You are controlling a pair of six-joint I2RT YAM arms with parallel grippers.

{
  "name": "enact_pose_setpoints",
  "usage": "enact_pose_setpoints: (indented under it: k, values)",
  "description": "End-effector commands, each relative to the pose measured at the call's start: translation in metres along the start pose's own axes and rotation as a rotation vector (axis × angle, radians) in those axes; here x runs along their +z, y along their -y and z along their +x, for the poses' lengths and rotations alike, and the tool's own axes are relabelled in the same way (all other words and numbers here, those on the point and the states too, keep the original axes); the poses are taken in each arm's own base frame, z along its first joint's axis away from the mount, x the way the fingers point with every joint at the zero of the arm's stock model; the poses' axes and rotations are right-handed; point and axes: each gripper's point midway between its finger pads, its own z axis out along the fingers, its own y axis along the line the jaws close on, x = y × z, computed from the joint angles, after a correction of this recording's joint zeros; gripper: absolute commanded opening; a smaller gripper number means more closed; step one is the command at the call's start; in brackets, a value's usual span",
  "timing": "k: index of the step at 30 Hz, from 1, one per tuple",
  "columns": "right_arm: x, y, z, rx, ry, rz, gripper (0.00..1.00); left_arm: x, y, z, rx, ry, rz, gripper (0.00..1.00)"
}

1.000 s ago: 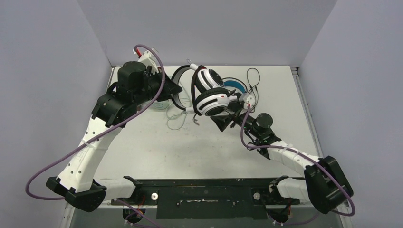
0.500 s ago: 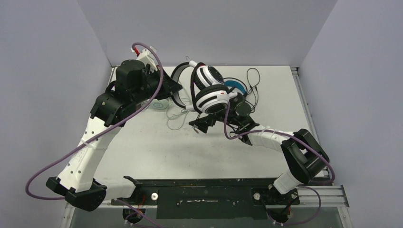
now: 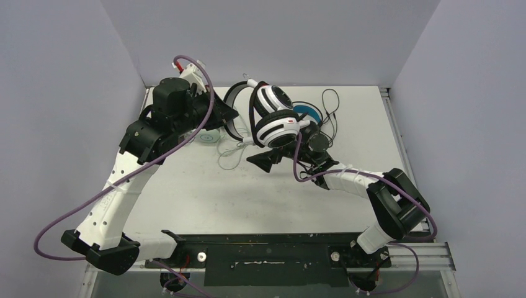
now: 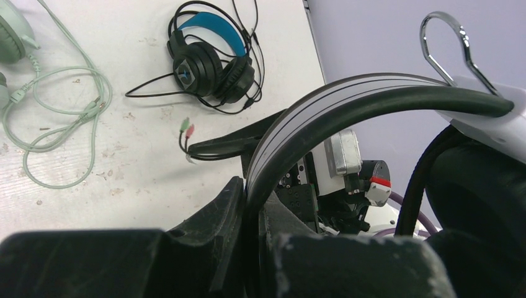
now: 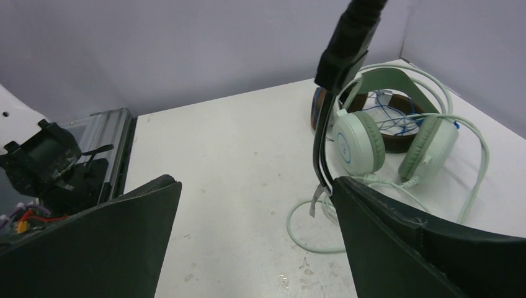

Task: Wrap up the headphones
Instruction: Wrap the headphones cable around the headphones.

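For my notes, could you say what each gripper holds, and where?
The left gripper grips the white headset by its headband; the right gripper is open, holding nothing.

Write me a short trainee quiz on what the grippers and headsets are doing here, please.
1. True or false: the left gripper is shut on the white headset.
2. The right gripper is: A open; B shut on a cord; C shut on the mint headset.
3. Fill in: the black headset has ____ as its second colour.

Key: 1 true; 2 A; 3 blue.
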Motion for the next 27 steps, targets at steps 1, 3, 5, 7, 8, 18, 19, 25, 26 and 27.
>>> enact_pose_setpoints:
  k: [1, 3, 5, 7, 8, 18, 19, 25, 26, 27]
  values:
    - [-0.001, 0.025, -0.030, -0.079, 0.073, 0.121, 1.00, -0.018, 0.039, -0.039, -0.034, 0.124, 0.133, 0.00]
    - [-0.007, 0.038, -0.031, -0.085, 0.079, 0.204, 1.00, -0.018, 0.038, -0.039, -0.036, 0.124, 0.131, 0.00]
    - [-0.013, 0.049, -0.032, -0.086, 0.085, 0.269, 1.00, -0.017, 0.038, -0.039, -0.038, 0.124, 0.131, 0.00]
    - [-0.015, 0.052, -0.031, -0.086, 0.083, 0.279, 1.00, -0.017, 0.038, -0.039, -0.040, 0.123, 0.133, 0.00]
    - [-0.015, 0.053, -0.031, -0.085, 0.080, 0.276, 0.99, -0.017, 0.038, -0.040, -0.040, 0.123, 0.136, 0.00]
    - [-0.003, 0.039, -0.029, -0.085, 0.089, 0.147, 0.43, -0.018, 0.037, -0.045, -0.064, 0.138, 0.119, 0.00]
    - [-0.003, 0.037, -0.027, -0.077, 0.090, 0.137, 0.40, -0.017, 0.037, -0.046, -0.070, 0.141, 0.117, 0.00]
    - [-0.005, 0.011, -0.020, -0.014, 0.099, 0.083, 0.24, -0.011, 0.030, -0.054, -0.130, 0.159, 0.091, 0.00]
    - [-0.006, 0.004, -0.017, -0.006, 0.094, 0.083, 0.20, -0.009, 0.027, -0.055, -0.142, 0.158, 0.085, 0.00]
    - [-0.006, -0.002, -0.016, -0.007, 0.093, 0.084, 0.15, -0.008, 0.026, -0.056, -0.149, 0.157, 0.087, 0.00]
